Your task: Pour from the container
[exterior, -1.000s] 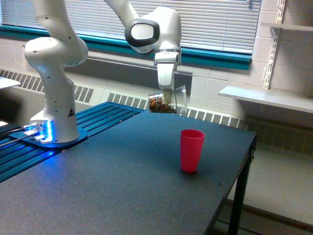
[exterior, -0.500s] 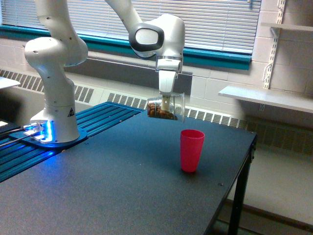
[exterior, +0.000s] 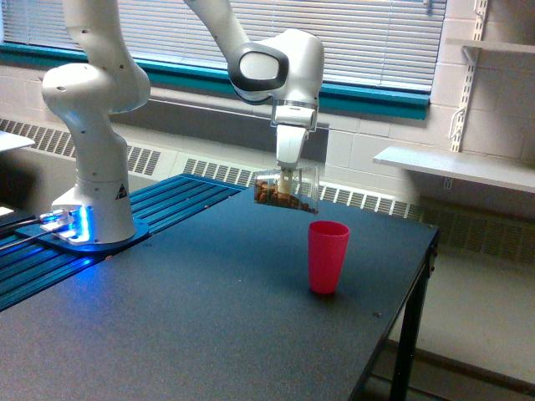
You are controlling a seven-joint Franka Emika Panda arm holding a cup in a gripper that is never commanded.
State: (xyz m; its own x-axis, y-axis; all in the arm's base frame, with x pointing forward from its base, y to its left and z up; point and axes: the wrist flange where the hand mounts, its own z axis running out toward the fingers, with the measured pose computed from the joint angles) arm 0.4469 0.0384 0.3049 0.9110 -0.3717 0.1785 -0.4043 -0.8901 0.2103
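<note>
Hand grips our clear cup, tilted mouth-down toward the exterior view's right, brown bits inside, above and left of the pink cup on the bench.

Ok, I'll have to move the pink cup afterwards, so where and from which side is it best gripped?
Probably around the upper wall, just under the rim, coming in level from the side. The pink cup stands upright and open-topped on the table, tapering towards its base, so a high grip should slip less. The exterior view's right side is free; the pincer and tilted clear container hang up and to the left.
</note>
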